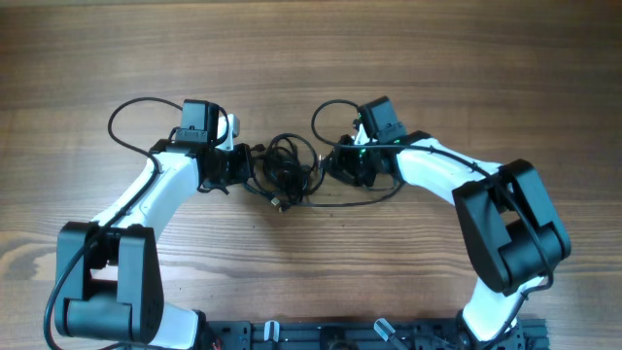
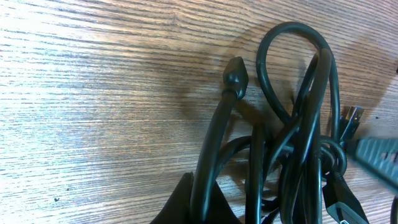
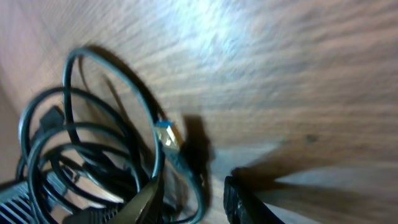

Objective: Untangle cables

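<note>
Overhead view: the cables (image 1: pixel 286 167) lay as a tight black bundle in the middle of the table (image 1: pixel 292 58), between the two grippers. The left gripper (image 1: pixel 245 167) was closed on a cord at the bundle's left edge, jaws pinched tight. The right gripper (image 1: pixel 332 167) sat at the right edge with jaws narrowly parted; a cord ending in a gold-tipped plug (image 3: pixel 166 134) ran between its fingers, unclamped.
</note>
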You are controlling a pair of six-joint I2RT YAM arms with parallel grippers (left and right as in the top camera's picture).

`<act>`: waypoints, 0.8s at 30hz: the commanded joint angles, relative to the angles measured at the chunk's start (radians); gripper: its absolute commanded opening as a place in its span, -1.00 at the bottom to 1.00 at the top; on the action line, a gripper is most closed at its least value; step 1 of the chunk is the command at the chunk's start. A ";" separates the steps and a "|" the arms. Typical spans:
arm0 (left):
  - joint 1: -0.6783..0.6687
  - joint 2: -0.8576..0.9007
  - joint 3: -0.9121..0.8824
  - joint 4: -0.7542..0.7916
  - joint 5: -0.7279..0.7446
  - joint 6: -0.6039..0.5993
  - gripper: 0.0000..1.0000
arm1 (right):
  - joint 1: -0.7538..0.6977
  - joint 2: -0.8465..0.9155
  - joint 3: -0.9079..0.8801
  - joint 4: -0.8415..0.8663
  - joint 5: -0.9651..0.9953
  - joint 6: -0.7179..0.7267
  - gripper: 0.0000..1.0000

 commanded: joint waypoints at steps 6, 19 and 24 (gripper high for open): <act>0.002 0.013 -0.014 0.010 -0.024 0.008 -0.92 | 0.108 0.000 -0.037 0.153 -0.010 0.150 -0.42; 0.002 0.013 -0.014 0.010 -0.024 0.001 -0.92 | 0.138 0.000 -0.037 0.444 0.053 0.215 -0.56; 0.002 0.013 -0.014 0.010 -0.024 0.001 -0.92 | 0.138 0.000 -0.037 0.440 0.056 0.161 -0.56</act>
